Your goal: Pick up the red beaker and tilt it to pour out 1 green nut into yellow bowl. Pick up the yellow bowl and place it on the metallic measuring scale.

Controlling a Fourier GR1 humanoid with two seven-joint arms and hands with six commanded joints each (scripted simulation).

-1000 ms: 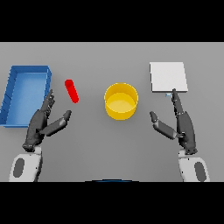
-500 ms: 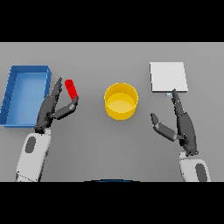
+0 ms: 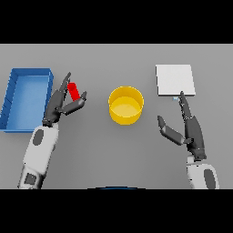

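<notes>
**Reach made, grasp not yet closed**

The task was at its opening step. The left robot hand (image 3: 63, 103) sat at the red beaker (image 3: 73, 91), which lay on the grey surface (image 3: 113, 150) just beside the blue tray (image 3: 27, 125), between that tray and the yellow bowl (image 3: 126, 105). The long digits ran up the beaker's tray side and the thumb reached in on the bowl side, so the beaker stood in the gap between them. The hand looked released rather than clenched; whether any digit touched the beaker could not be told from this view, as the hand covered the beaker's lower end.

Nothing further was done. The beaker was not lifted or tilted, no green nut could be made out in the bowl, and the bowl stood mid-surface, well apart from the metallic measuring scale (image 3: 175, 80) at the far right. The right robot hand (image 3: 190, 129) rested idle and released, just below the scale.

Left to do, by my reading: grasp, lift, pour, then move the bowl onto the scale.
</notes>
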